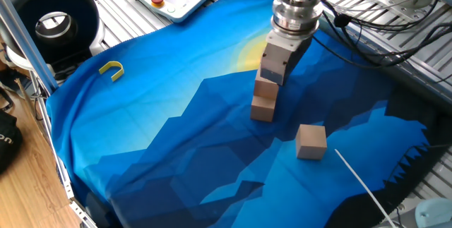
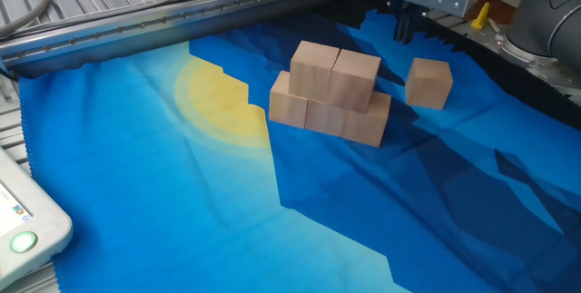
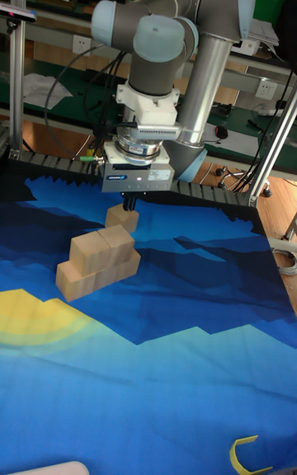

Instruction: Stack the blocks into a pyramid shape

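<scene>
Wooden blocks (image 2: 331, 93) form a two-tier stack on the blue cloth (image 2: 182, 193) that covers the table: a bottom row lies on the fabric near the yellow sun patch (image 2: 218, 102), and two cubes sit side by side, touching, on top of it. In the other fixed view I can make out about three cubes in that bottom row. A sixth cube, the lone block (image 2: 428, 83), rests apart from the stack, nearer the cloth's edge on my arm's side. My gripper (image 3: 130, 204) hangs above the stack, clear of every block, carrying nothing; my fingers (image 2: 400, 28) show only as dark tips close together, and I cannot tell whether my jaws are parted or closed. Off near a far corner of the cloth lies a small yellow U-shaped piece (image 1: 111, 70).
</scene>
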Controlling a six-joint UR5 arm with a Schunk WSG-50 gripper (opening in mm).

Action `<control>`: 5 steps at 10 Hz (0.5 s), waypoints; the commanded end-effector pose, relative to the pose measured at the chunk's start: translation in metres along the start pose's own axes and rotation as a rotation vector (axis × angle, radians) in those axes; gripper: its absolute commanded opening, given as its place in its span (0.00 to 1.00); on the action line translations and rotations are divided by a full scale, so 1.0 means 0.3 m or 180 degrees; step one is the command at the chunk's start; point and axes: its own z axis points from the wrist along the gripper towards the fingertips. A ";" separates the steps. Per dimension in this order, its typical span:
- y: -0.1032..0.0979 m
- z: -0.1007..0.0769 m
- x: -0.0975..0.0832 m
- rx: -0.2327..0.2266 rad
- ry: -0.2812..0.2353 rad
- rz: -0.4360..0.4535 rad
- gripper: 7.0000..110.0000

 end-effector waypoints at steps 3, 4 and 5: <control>0.135 0.003 0.205 -0.0315 0.0233 0.0099 0.00; 0.207 0.009 0.260 -0.0442 0.0175 0.0027 0.00; 0.229 0.047 0.265 -0.0335 0.0069 -0.0070 0.00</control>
